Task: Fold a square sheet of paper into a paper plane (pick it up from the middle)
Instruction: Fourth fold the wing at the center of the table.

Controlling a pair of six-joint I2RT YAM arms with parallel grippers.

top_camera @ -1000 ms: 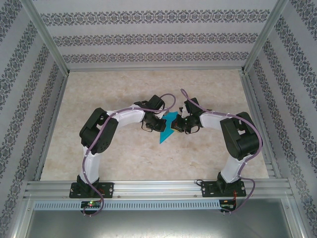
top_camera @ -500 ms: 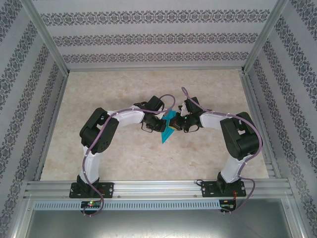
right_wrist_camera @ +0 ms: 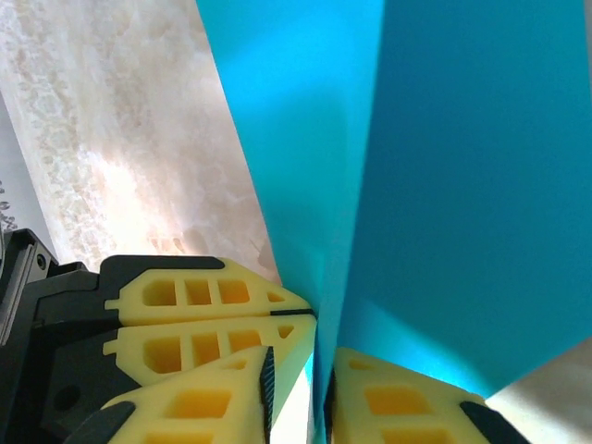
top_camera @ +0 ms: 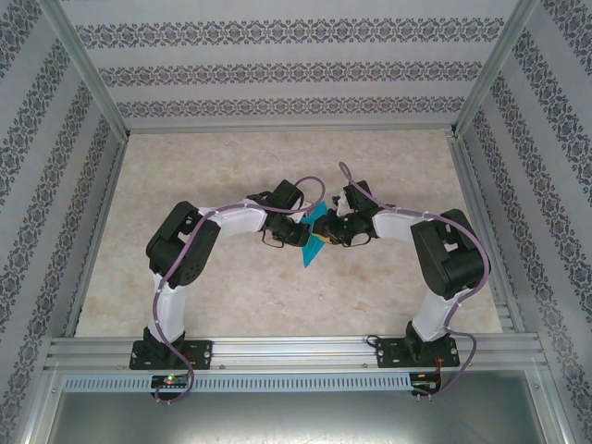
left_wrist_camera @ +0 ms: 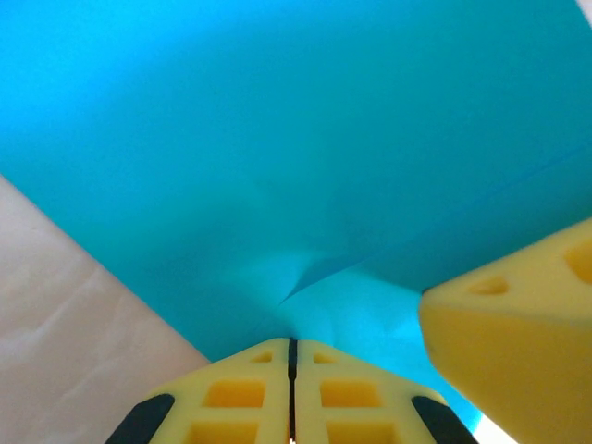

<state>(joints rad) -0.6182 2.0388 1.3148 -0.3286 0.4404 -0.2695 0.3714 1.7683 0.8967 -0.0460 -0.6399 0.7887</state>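
The teal-blue sheet of paper (top_camera: 312, 250) is folded along a crease and held off the table between my two grippers at mid-table. My left gripper (top_camera: 303, 233) is shut on its lower edge; in the left wrist view its yellow fingertips (left_wrist_camera: 291, 356) meet on the paper (left_wrist_camera: 296, 139), which has a small dent above them. My right gripper (top_camera: 331, 231) pinches the fold from the other side, the paper (right_wrist_camera: 462, 185) running between its tips (right_wrist_camera: 319, 370). One right finger (left_wrist_camera: 518, 324) shows beside the sheet. The left gripper's fingers (right_wrist_camera: 277, 298) press close to the right ones.
A marbled beige tabletop (top_camera: 231, 166) lies under the arms, bare around them. Patterned walls and aluminium posts (top_camera: 92, 83) enclose three sides. A metal rail (top_camera: 296, 351) runs along the near edge by the arm bases.
The two grippers have drawn closer together. From above the paper looks narrower and more folded up than one second ago.
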